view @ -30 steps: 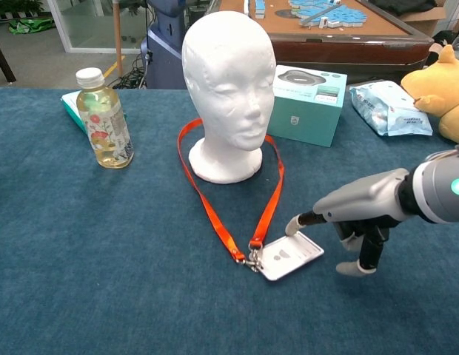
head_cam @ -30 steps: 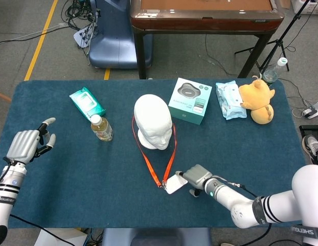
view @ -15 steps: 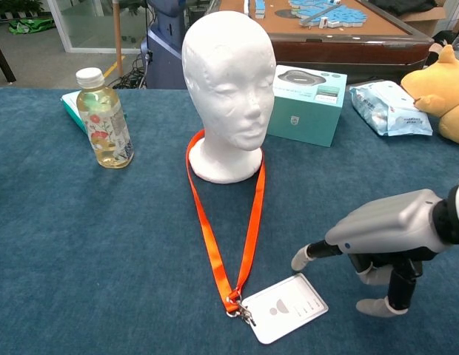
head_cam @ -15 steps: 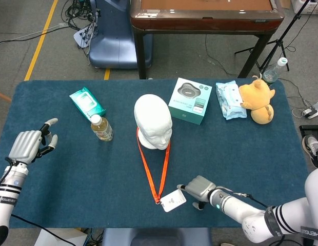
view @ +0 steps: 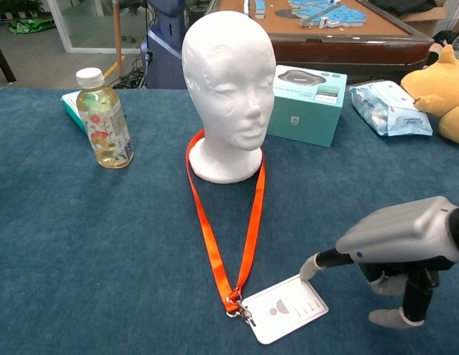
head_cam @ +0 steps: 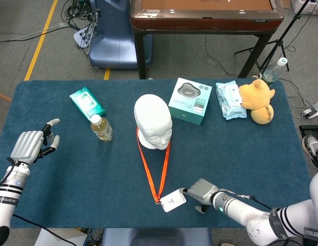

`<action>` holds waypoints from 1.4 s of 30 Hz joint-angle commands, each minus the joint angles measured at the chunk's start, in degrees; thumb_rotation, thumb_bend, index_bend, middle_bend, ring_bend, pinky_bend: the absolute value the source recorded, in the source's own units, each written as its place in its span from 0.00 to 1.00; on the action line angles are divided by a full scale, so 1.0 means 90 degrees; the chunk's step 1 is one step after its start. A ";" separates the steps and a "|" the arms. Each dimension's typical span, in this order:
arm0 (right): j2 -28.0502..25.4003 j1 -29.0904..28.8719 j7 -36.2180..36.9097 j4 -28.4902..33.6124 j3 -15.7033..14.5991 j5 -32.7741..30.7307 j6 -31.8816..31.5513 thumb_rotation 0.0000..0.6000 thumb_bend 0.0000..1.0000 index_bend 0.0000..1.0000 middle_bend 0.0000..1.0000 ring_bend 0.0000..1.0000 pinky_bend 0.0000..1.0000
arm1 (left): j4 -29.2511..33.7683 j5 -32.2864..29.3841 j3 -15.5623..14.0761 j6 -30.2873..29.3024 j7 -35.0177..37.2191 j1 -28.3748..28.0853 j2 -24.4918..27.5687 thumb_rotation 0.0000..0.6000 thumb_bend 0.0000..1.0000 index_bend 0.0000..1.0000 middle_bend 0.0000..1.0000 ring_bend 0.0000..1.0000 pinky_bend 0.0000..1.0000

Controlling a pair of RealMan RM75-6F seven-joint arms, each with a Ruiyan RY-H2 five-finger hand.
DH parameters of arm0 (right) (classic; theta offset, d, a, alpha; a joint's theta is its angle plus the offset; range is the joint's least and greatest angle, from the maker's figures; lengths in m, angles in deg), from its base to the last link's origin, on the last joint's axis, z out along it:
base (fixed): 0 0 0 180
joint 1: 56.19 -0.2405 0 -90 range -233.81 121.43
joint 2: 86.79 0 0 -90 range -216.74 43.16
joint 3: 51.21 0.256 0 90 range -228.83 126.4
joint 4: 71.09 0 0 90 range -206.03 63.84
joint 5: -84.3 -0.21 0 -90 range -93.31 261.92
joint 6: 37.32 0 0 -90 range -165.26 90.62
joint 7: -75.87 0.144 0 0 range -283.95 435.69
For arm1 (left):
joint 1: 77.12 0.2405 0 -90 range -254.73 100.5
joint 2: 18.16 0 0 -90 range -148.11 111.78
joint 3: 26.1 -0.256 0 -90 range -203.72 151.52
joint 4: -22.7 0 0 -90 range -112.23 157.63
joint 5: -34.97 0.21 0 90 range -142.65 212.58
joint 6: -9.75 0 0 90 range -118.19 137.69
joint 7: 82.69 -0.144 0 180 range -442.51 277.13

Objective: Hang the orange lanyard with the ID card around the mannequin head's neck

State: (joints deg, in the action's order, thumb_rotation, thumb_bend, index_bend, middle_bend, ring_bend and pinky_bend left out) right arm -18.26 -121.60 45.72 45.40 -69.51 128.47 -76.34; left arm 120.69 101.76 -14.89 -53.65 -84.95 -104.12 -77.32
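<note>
The white mannequin head stands upright mid-table. The orange lanyard loops around the base of its neck, and both straps run straight toward the front edge. They meet at a clip on the white ID card, which lies flat on the cloth. My right hand sits just right of the card, one fingertip at the card's far corner and the others pointing down at the table, holding nothing. My left hand hovers at the far left, fingers half curled and empty.
A drink bottle stands left of the head, with a green packet behind it. A teal box, a wipes pack and a yellow plush line the back right. The card lies near the table's front edge.
The card was dragged toward the front edge, pulling the lanyard's straps straight and narrow against the neck base. Since then my right hand has slid slightly right; the card stayed put.
</note>
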 commanded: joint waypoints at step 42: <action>0.1018 -0.0022 0.0402 -0.0680 0.0713 0.0409 0.0261 0.99 0.44 0.10 0.96 0.96 1.00 | 0.0085 -0.0022 -0.0005 -0.0109 0.0009 0.0082 0.0096 0.10 0.43 0.15 0.58 0.56 0.77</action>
State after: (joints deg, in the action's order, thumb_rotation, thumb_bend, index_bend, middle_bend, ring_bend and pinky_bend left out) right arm -9.61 -121.11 49.75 40.24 -63.44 133.78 -73.39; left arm 121.45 101.55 -14.94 -54.63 -84.87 -103.39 -76.45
